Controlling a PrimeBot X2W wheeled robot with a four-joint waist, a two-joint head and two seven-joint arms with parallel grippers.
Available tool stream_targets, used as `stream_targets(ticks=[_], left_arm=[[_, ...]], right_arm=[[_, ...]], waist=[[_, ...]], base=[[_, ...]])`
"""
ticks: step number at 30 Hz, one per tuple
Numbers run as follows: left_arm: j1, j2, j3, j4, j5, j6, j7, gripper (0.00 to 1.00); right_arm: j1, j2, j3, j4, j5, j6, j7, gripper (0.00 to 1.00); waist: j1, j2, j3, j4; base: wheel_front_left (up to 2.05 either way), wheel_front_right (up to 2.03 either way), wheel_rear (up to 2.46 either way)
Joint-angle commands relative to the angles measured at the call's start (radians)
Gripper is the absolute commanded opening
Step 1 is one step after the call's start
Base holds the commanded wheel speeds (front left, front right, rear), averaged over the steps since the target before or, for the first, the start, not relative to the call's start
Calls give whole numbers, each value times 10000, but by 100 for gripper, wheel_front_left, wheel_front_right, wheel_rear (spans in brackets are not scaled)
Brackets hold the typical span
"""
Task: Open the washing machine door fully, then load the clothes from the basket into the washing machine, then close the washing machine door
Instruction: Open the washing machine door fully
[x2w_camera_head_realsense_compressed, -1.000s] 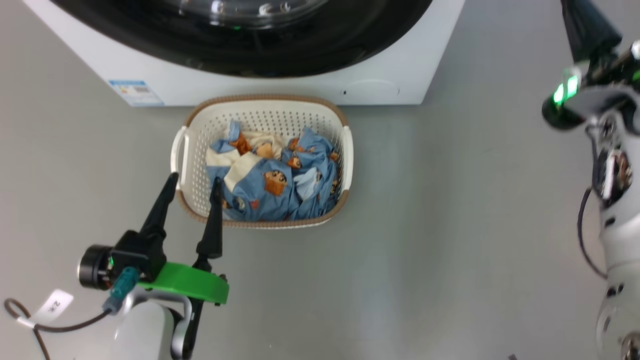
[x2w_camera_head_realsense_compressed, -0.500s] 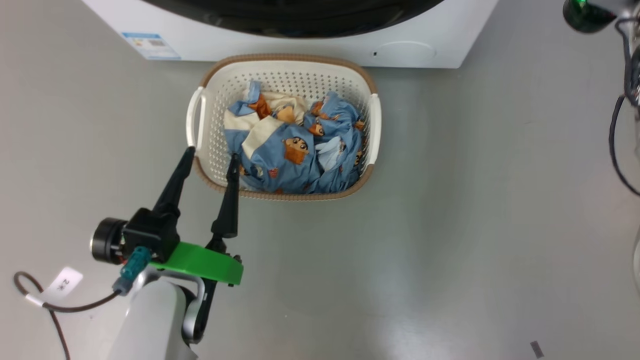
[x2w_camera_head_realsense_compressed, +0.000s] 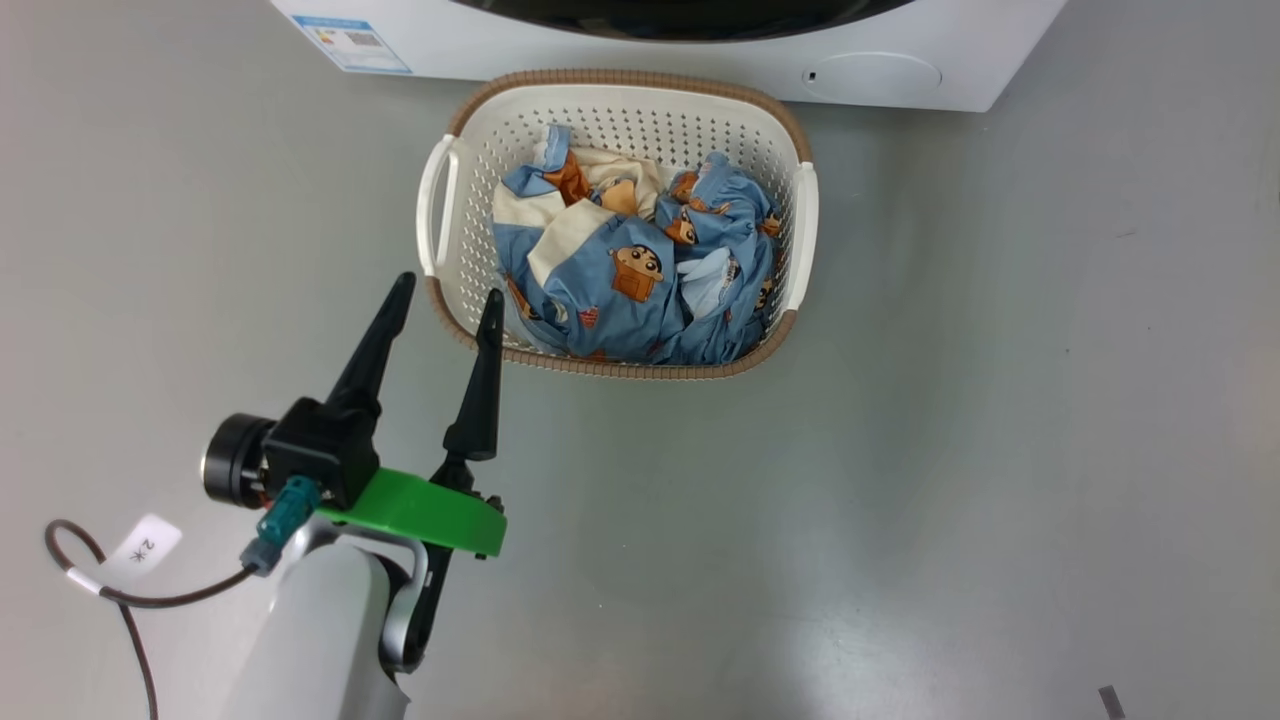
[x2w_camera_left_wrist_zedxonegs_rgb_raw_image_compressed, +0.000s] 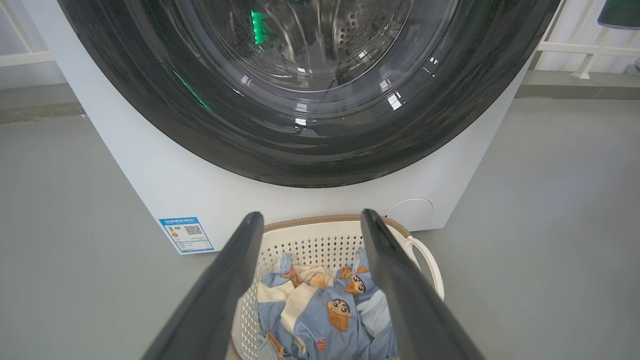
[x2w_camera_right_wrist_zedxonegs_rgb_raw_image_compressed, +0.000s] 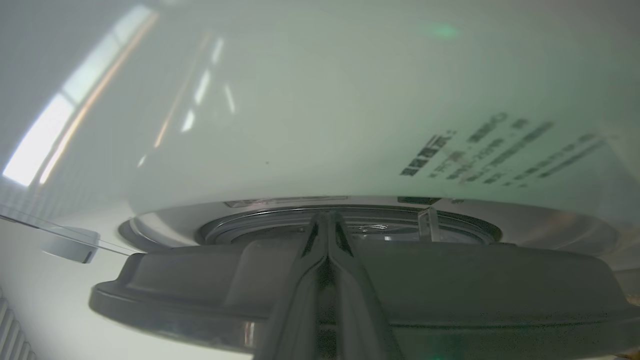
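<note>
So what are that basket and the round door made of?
The basket looks like matte cream plastic: moulded, evenly perforated walls. The washing machine door seems to be glossy black plastic around clear glass: it mirrors lights, and the drum shows through.

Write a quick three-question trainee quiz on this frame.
1. True or false: the left gripper is shut.
2. Pick one. The clothes are: A) inside the basket; B) hanging from the left gripper; C) draped over a basket handle.
3. Short answer: which gripper has its two fingers pressed together?

Key
1. False: its fingers stand wide apart and hold nothing.
2. A.
3. The right gripper.
</note>
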Motion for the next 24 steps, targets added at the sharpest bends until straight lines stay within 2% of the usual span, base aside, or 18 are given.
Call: stream_targets(ticks=[1,13,24], left_arm=[[-144,205,241,-233,-58,86,-93,100],[-173,205,207,-191,-133,157,-93,100],[-157,204,304,-160,-63,201,-93,100]], right_arm=[[-383,176,69,-129,-128,16,17,0],[-555,276,538,214,-528,16,756,0],[345,322,660,-818,-347,16,2053,0]], waist=[[0,-1,22,31],[0,-1,27,-9],[0,-1,-133,-227]], base=[[0,0,0],[0,0,0],[0,0,0]])
